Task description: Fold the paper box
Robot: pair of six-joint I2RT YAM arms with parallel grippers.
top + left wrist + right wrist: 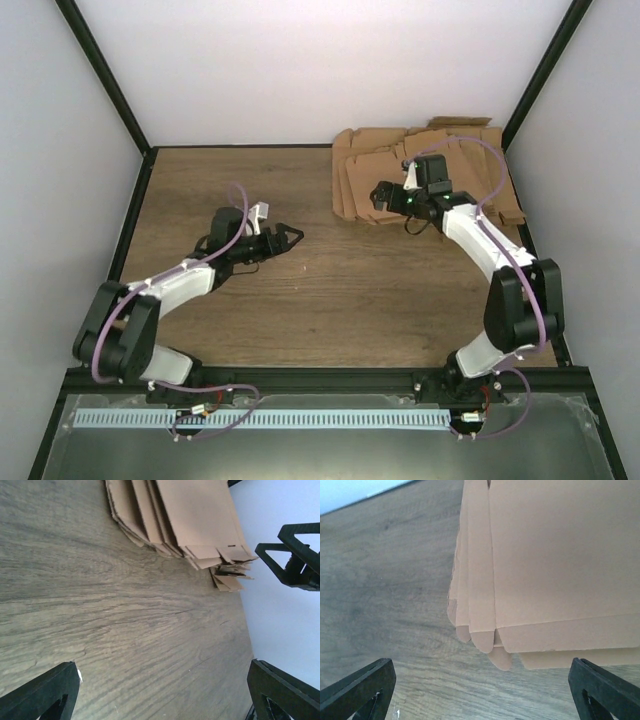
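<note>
Wooden counter (350,290) with a stack of flat cardboard blanks (440,165) in its far right corner, from which a single paper box cannot be told apart; right gripper (383,196) above the stack's left edge, left gripper (290,238) over bare counter, both jaws spread wide and empty.

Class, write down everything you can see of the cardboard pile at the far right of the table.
The pile is many flat, plain brown cardboard blanks, overlapping and slightly fanned, with rounded tabs, flaps and slits at their edges. It lies flat on the wooden table in the far right corner. The right gripper hangs open over its near left edge; nothing grips it.
</note>
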